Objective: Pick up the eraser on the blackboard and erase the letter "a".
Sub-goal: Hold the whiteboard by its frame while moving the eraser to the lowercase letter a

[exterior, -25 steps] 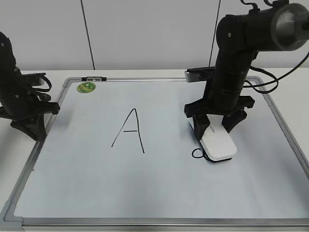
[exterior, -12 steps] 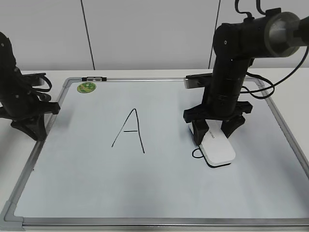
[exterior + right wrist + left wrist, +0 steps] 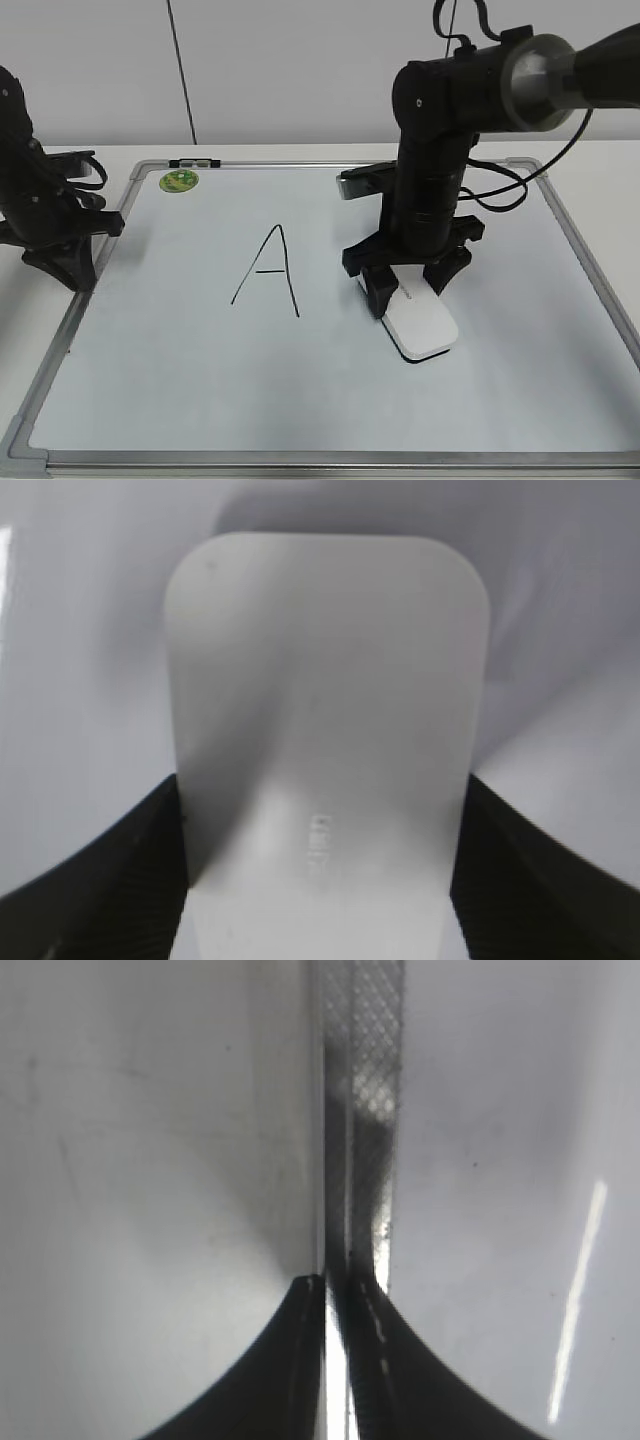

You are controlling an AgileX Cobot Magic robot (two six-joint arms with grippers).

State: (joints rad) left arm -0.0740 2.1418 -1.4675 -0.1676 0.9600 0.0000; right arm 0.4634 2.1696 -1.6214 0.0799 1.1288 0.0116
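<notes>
The blackboard (image 3: 200, 380) is a white board with a grey frame lying flat on the table. My right gripper (image 3: 408, 290) is shut on the white eraser (image 3: 425, 330), which lies flat on the board right of the capital "A" (image 3: 270, 270). The eraser fills the right wrist view (image 3: 320, 730) between the two dark fingers. The small letter "a" does not show; the eraser covers the spot where it was. My left gripper (image 3: 62, 262) rests shut at the board's left frame (image 3: 365, 1110), its fingers together (image 3: 336, 1290).
A round green sticker (image 3: 179, 181) sits at the board's far left corner, next to a dark clip (image 3: 195, 162) on the frame. The right arm's cable (image 3: 510, 190) loops over the board's far right part.
My right gripper has slid the eraser leftward across the board, over the small "a" mark that showed at its left edge. The left arm has not moved.
</notes>
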